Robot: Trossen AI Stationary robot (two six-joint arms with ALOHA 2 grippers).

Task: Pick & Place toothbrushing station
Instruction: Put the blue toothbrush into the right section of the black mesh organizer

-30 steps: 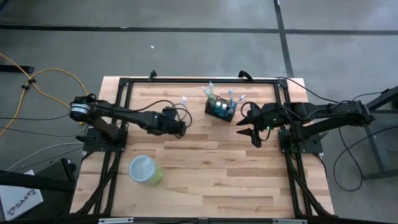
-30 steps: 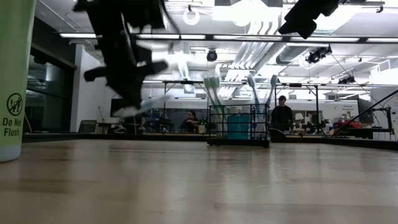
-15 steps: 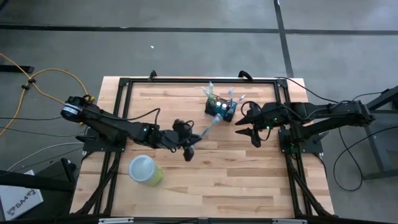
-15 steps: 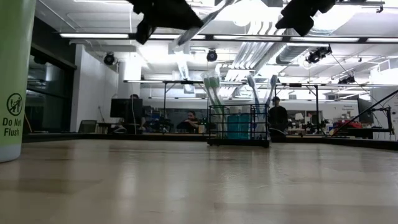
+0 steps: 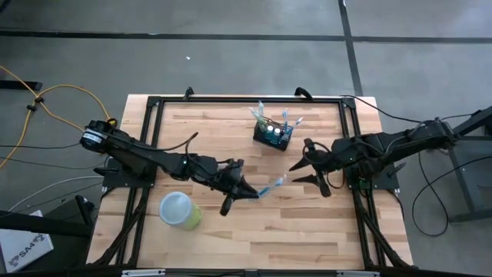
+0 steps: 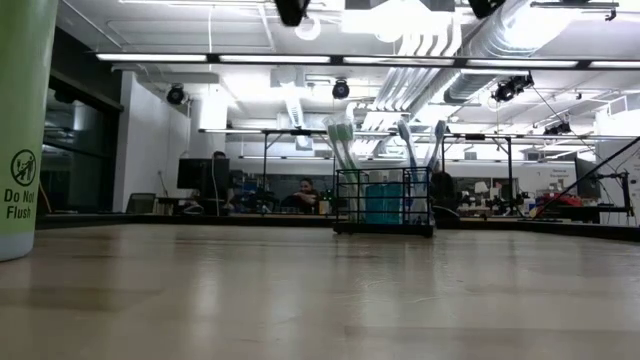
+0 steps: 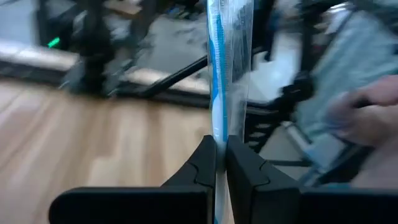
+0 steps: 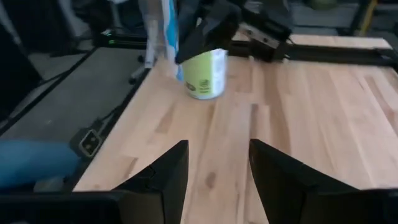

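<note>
The black wire-mesh basket (image 5: pixel 273 136) stands on its base at the table's far middle, with several toothbrushes upright in it; it also shows in the low view (image 6: pixel 385 203). My left gripper (image 5: pixel 240 190) is near the table's middle, shut on a blue-and-white packaged toothbrush (image 5: pixel 269 185). The toothbrush points toward my right gripper (image 5: pixel 297 174). My right gripper is open and empty, just right of the toothbrush's free end and apart from it. In the right wrist view (image 8: pixel 214 186) the open fingers point at the left gripper (image 8: pixel 211 28). My left gripper pinches the toothbrush's near end (image 7: pixel 219 134) between its two fingers. The fingers lie along the toothbrush and point toward the table's right. The toothbrush sticks straight out beyond the fingertips (image 7: pixel 205 163), lifted clear of the table.
A light-green round cup (image 5: pixel 181 210) lies on the table near the left front, close in front of my left arm; it also shows in the right wrist view (image 8: pixel 205 73) and at the low view's left edge (image 6: pixel 20 130). Bare wood lies between the basket and the near edge.
My left gripper has gone up, then toward the table's right and near edges with the toothbrush. It has turned, so the toothbrush now points right instead of toward the far edge. My right gripper has gone a little toward the near edge, still open.
</note>
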